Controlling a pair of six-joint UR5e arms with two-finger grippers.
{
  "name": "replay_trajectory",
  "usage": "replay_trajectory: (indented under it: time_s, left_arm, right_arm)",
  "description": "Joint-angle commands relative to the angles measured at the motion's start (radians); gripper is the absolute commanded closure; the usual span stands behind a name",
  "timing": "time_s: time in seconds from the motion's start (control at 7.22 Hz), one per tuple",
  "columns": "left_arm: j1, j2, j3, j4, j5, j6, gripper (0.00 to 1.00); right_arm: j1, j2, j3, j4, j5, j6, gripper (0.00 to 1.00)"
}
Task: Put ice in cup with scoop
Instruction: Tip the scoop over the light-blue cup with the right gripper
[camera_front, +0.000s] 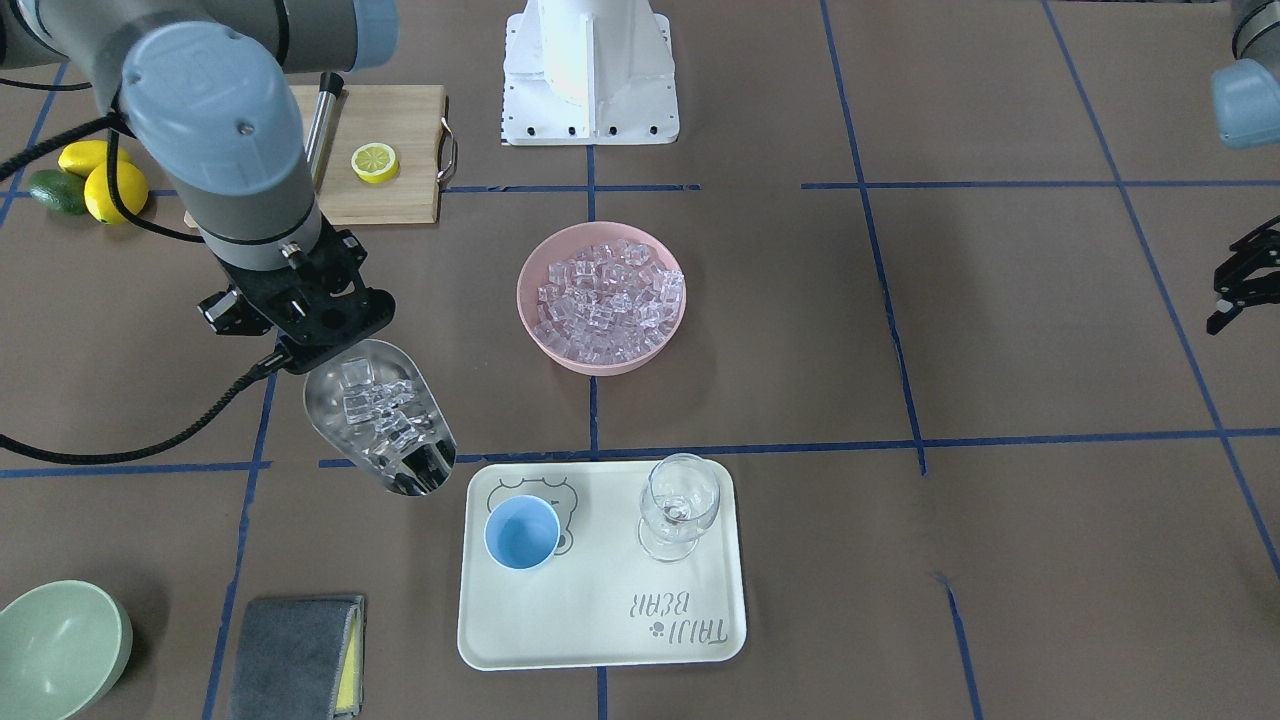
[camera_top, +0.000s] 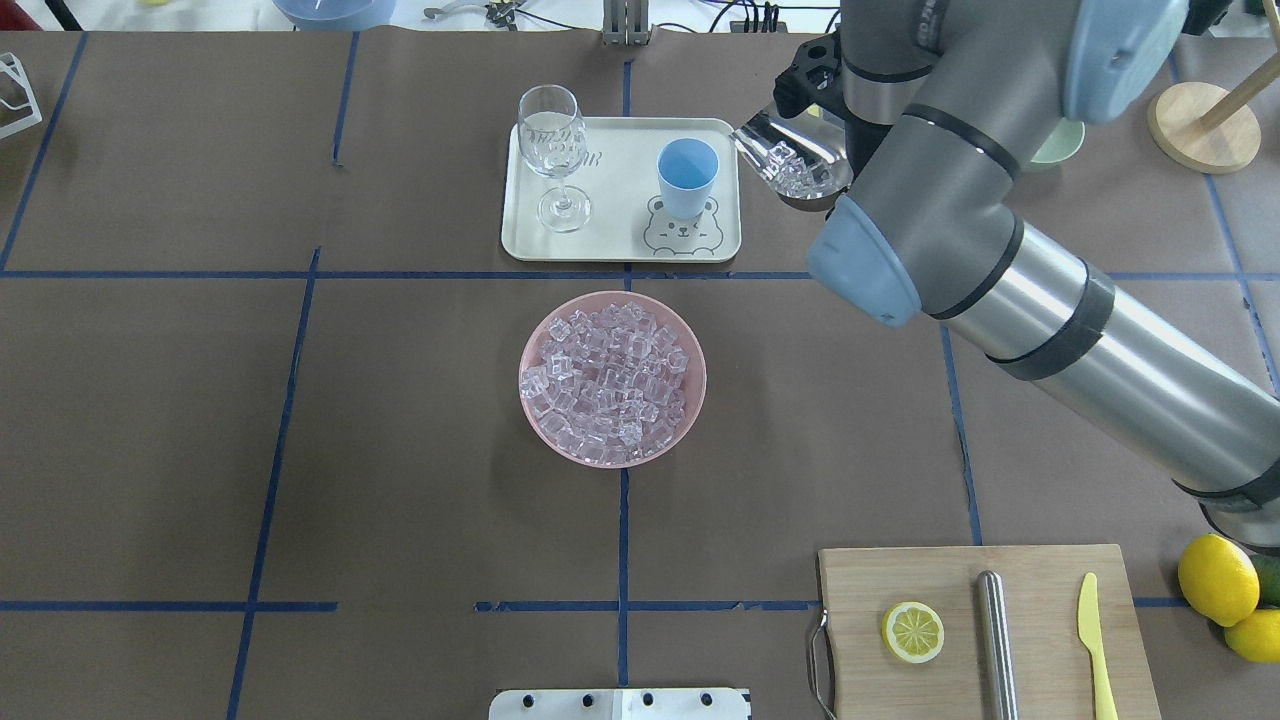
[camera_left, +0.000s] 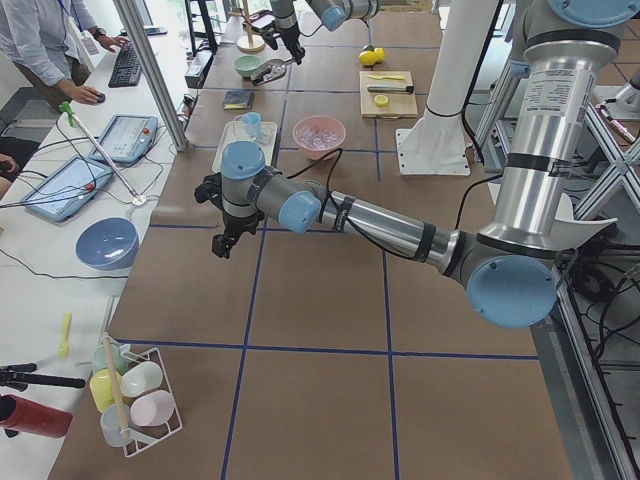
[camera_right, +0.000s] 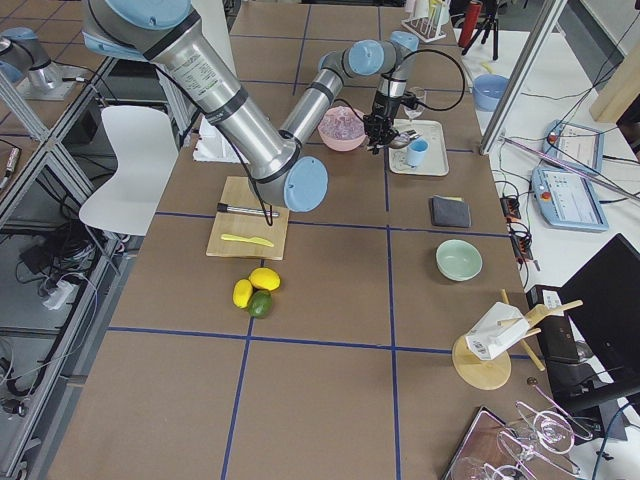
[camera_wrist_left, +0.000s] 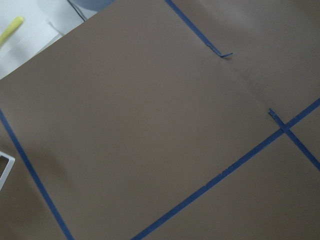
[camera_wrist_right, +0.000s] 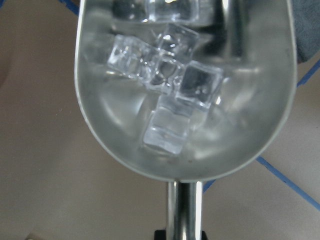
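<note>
stemmed glass (camera_front: 678, 505) on tray (camera_front: 600, 640); lemon slice (camera_front: 374, 162) on board (camera_front: 400, 195).

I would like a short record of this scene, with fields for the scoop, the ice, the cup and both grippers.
scoop: held by the right gripper, beside the tray, short of the cup
ice in scoop: several cubes
cup: upright on the tray, empty
pink bowl: heaped with ice
left gripper: apart from everything, jaws wide open

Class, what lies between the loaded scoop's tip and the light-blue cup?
Only the cream tray's rim, in the overhead view; the scoop hangs beside the cup, not over it.
</note>
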Motion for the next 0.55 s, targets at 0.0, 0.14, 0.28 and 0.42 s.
replay_trajectory:
  time_s: [0.0,0.14,0.28,0.42]
  left_arm:
    - [-0.01,0.004,-0.014,0.049,-0.001,-0.053,0.0]
    - [-0.009,0.002,-0.012,0.048,-0.001,-0.053,0.0]
    - [-0.009,-0.001,-0.012,0.048,-0.001,-0.053,0.0]
    - [-0.009,-0.001,-0.012,0.048,-0.001,-0.053,0.0]
  right_arm:
    - [-0.034,0.147,-0.167,-0.081,-0.046,-0.011,1.0]
    - [-0.034,0.184,-0.229,-0.081,-0.046,-0.015,1.0]
    - [-0.034,0.198,-0.246,-0.113,-0.045,-0.023,1.0]
    - [-0.034,0.229,-0.286,-0.148,-0.045,-0.044,1.0]
